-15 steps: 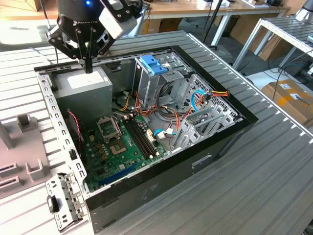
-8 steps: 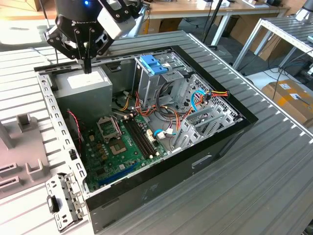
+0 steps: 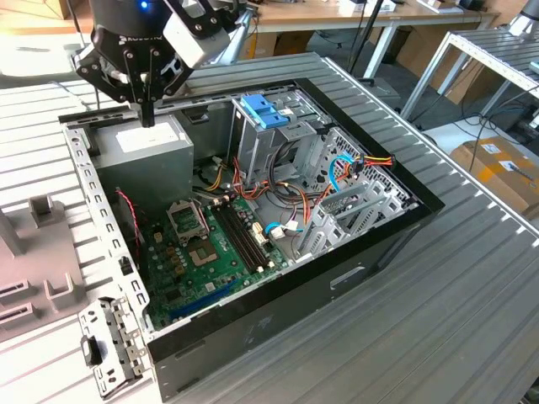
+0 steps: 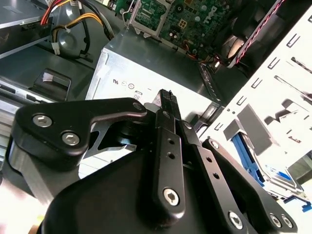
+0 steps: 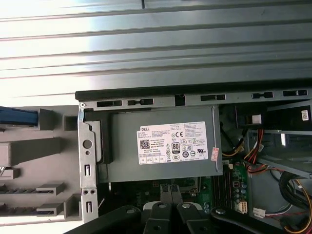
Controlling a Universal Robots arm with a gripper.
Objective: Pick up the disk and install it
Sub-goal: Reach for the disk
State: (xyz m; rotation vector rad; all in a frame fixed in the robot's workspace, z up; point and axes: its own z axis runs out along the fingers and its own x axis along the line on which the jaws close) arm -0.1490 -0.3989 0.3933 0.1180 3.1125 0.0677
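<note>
An open black desktop computer case (image 3: pixel 278 324) lay on a grey ribbed metal table (image 3: pixel 472 278). Inside, a grey boxy power supply (image 3: pixel 139 151) sat at the exterior view's far left, a green motherboard (image 3: pixel 202 261) nearer, and a silver drive cage (image 3: pixel 295 135) to its right.

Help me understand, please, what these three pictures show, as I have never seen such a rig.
A robot arm's end effector hangs over an open computer case lying on a ribbed metal table. The exterior view looks on from off the arm; both wrist views ride on the arm itself. The end effector is shut and holds nothing, just above the grey power supply. Inside the case lie a green motherboard and a drive cage with a blue latch. The blue-edged piece in the grey holder beside the case may be the disk.
</note>
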